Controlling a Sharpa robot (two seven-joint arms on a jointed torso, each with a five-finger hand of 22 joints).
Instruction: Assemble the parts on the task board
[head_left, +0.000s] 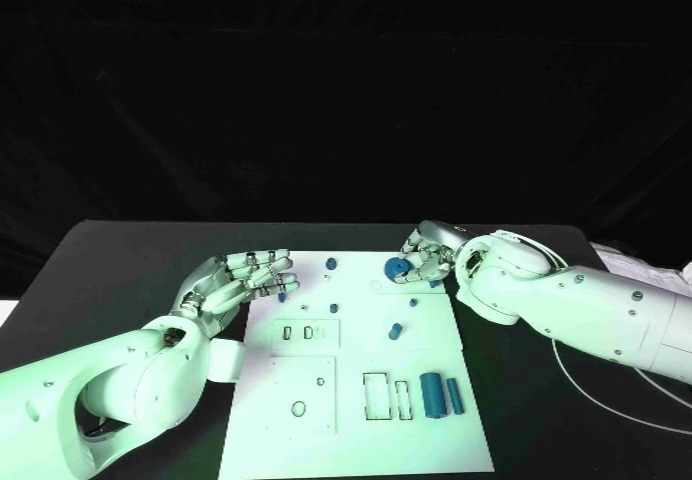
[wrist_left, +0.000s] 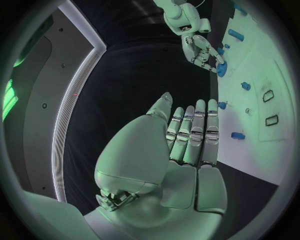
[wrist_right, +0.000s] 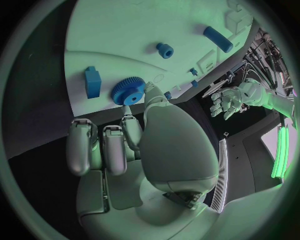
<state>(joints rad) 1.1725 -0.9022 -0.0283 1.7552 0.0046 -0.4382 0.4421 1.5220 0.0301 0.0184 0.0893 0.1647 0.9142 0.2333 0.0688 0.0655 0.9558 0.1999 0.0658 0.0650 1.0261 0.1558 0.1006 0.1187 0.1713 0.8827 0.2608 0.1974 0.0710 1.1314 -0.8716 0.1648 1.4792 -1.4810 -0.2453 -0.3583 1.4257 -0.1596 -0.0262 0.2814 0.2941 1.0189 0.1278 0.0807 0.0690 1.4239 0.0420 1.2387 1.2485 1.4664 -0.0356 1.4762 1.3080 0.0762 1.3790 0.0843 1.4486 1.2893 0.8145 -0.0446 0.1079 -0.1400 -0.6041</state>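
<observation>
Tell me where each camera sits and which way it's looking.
Head view: on the robot's head, looking down at the white board; both arms show.
Left wrist view: behind the left robot hand, facing the board edge.
Right wrist view: behind the right robot hand, facing the blue gear.
All three share that gear.

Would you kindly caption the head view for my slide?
Right robot hand holds a blue gear at the task board's far edge; left robot hand hovers open.
</observation>
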